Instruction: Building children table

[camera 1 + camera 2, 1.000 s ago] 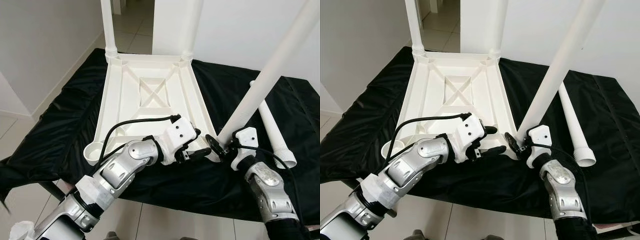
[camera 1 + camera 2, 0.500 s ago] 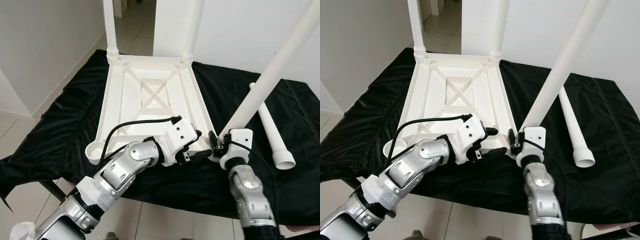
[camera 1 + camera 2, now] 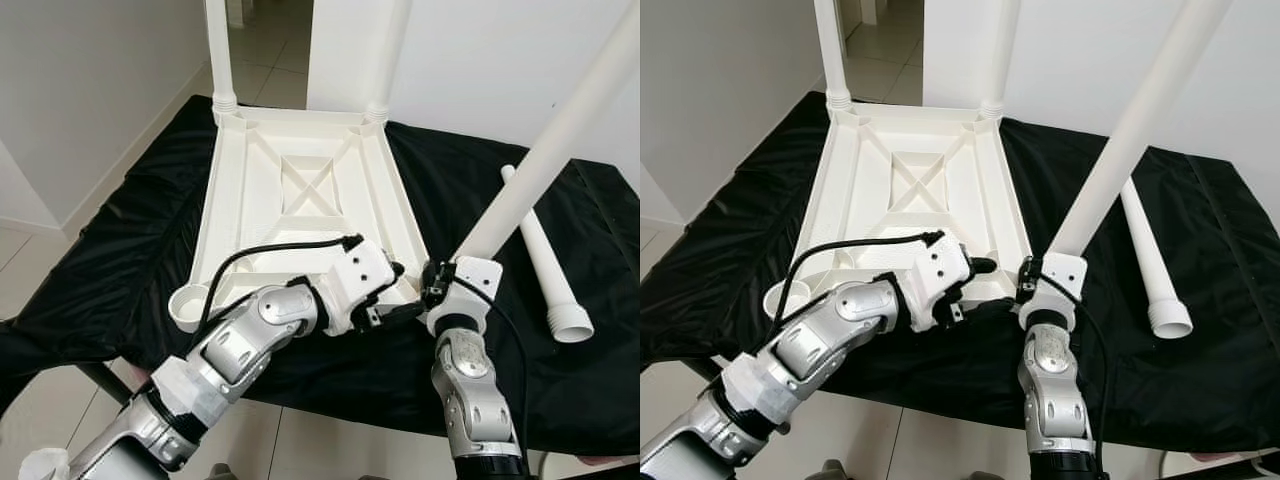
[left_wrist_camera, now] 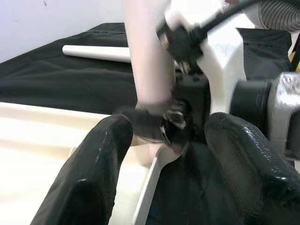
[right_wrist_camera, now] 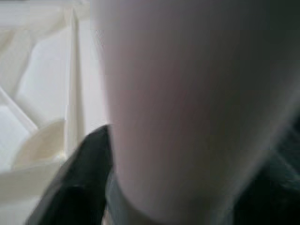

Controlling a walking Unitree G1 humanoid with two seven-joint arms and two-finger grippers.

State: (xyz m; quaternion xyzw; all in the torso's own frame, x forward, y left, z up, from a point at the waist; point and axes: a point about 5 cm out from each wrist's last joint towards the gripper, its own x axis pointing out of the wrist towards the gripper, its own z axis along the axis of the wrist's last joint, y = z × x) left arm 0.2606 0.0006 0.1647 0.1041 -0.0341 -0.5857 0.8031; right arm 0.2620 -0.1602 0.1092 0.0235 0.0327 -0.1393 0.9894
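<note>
- While the white table top (image 3: 300,190) lies upside down on the black cloth (image 3: 130,250), two legs (image 3: 217,50) already stand upright in the sockets at its far corners.
- The cloth covers the whole surface that carries the parts, and the table top lies on its left and middle part, with its near edge close to the near edge of the cloth.
- The right gripper (image 3: 437,285) is closed around the lower end of a third leg (image 3: 545,155), at the near right corner of the table top.
- This leg is tilted; it leans up and to the right, away from the table top.
- In the right wrist view the leg (image 5: 187,108) is very close and blurred, with one black finger (image 5: 84,178) beside it and the white ribs of the table top behind.
- The left gripper (image 3: 392,290) is at the same near right corner, just beside the right gripper, with its fingers spread apart.
- In the left wrist view the two fingers (image 4: 93,178) are wide apart, and the lower end of the leg and the right gripper are between them; I cannot tell if they touch the leg.
- The socket (image 3: 188,303) at the near left corner has no leg in it.
- A fourth leg (image 3: 545,262) lies flat on the cloth near its right edge, well apart from the table top.
</note>
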